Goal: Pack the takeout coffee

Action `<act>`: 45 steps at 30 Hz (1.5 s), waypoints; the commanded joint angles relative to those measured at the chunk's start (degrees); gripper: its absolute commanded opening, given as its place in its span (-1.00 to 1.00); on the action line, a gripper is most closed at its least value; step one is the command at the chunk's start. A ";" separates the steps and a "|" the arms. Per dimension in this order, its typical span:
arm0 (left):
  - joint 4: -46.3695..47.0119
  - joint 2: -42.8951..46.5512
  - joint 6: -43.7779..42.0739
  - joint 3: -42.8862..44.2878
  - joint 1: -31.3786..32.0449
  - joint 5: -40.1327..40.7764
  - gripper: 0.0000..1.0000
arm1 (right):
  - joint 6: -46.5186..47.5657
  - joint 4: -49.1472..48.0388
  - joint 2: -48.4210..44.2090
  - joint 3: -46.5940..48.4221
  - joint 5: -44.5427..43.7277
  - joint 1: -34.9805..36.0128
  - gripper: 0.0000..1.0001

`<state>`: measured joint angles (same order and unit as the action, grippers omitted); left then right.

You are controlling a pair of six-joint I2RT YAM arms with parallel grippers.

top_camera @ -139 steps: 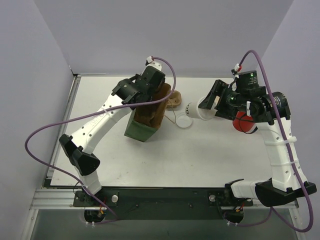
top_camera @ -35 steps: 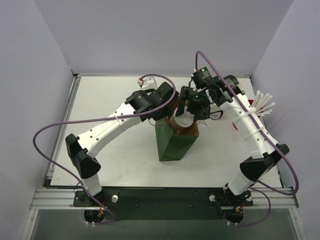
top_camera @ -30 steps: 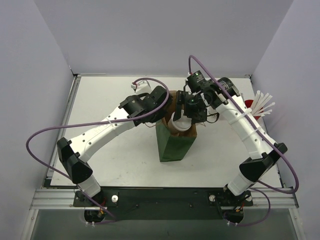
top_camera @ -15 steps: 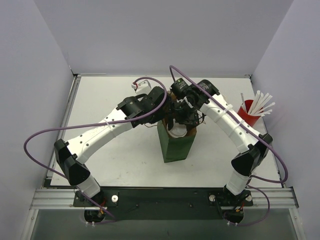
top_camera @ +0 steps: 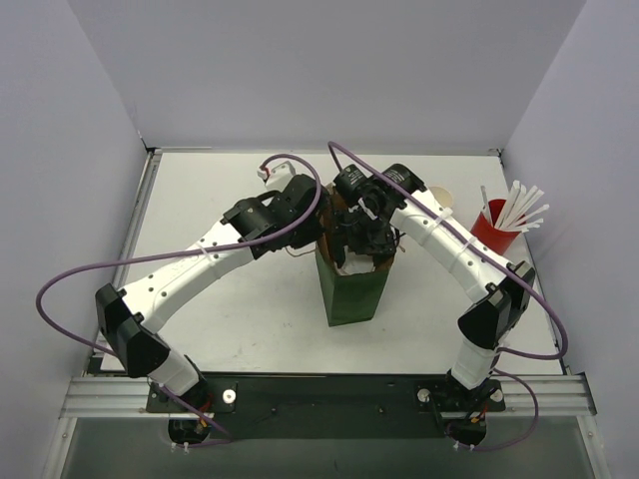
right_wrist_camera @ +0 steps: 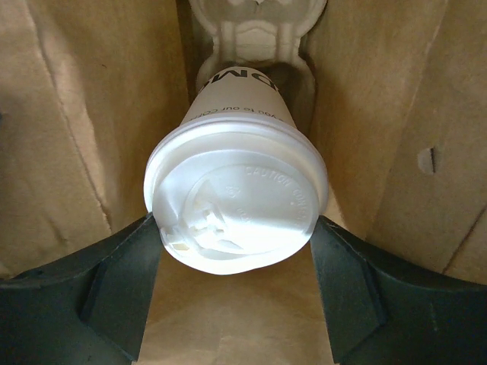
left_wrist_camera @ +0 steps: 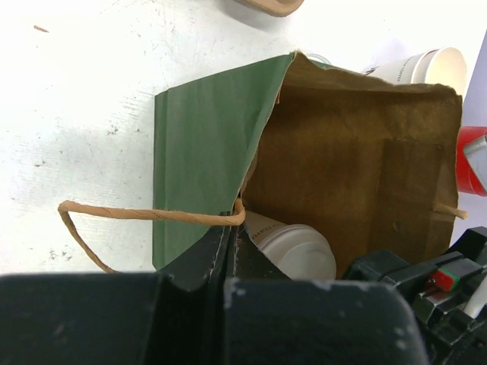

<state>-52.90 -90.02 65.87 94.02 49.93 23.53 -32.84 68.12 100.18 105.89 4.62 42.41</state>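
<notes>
Right wrist view: right gripper (right_wrist_camera: pixel 234 232), jaws spread wide, clasps a lidded cup (right_wrist_camera: pixel 236 190) deep in the bag (right_wrist_camera: pixel 68 114), above the carrier (right_wrist_camera: pixel 255 30); left gripper (left_wrist_camera: pixel 232 232) pinches the bag's rim tight; next, likely, seat it and release.

From above, the right gripper (top_camera: pixel 359 244) sits in the mouth of the green bag (top_camera: pixel 351 294), its fingertips hidden. Only a sliver of the lidded cup (top_camera: pixel 351 265) shows inside. The second cup (top_camera: pixel 440 197), behind the bag, is half covered by that arm. In the left wrist view the frame's edge cuts the red cup (left_wrist_camera: pixel 472 156) beside the bag, and the left gripper (left_wrist_camera: pixel 232 251) at the bag's rim is a dark blur.
</notes>
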 commanded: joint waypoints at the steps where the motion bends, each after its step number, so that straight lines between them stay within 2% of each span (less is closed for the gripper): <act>1: 4.38 3.79 -3.46 -2.43 -1.50 -3.57 -1.00 | 1.29 2.72 0.28 -1.03 -1.90 0.21 -0.06; 7: 7.38 5.20 -4.34 -6.13 -2.47 -6.30 -1.00 | 1.20 2.37 1.16 -1.47 -1.02 0.83 -0.06; 21: 7.73 5.20 -4.87 -5.60 -2.38 -7.45 -1.00 | 0.67 2.46 3.35 -1.82 -1.11 1.53 -0.07; 45: 7.29 4.76 -3.55 -5.34 -2.38 -6.92 -1.00 | -0.38 -1.67 2.30 -9.82 -1.02 1.71 -0.08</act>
<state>-46.13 -86.61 62.28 87.99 47.64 17.10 -32.95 64.60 103.02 97.03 4.32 43.66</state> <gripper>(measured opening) 0.023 0.678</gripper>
